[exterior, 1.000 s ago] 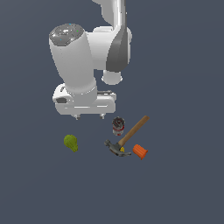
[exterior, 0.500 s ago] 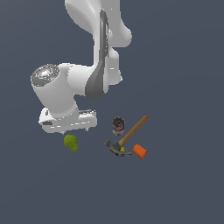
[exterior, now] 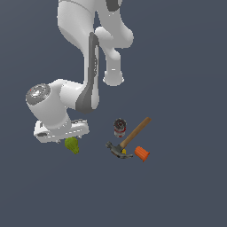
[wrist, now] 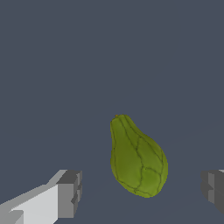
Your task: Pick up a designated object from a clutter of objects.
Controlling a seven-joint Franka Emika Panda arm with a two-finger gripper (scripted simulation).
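Observation:
The designated object, a yellow-green lumpy pear (exterior: 72, 145), lies on the grey floor at the exterior view's left, partly under my hand. In the wrist view the pear (wrist: 137, 158) lies between my two spread fingers, apart from both. My gripper (wrist: 142, 192) is open and empty, low over the pear; one fingertip (wrist: 70, 193) shows on one side and the other at the frame edge. In the exterior view the fingertips show just below the white hand. The rest of the clutter, a wooden-handled hammer (exterior: 129, 138), a small dark can (exterior: 119, 127) and an orange cup-shaped piece (exterior: 142, 153), lies at the exterior view's right.
The hammer's dark head (exterior: 116, 150) points toward the pear, with a gap of bare floor between them. The arm's white links (exterior: 84, 88) rise above the pear.
The hand has moved to the exterior view's left and downward, from above the gap between the pear and the can to just over the pear. The objects have not moved.

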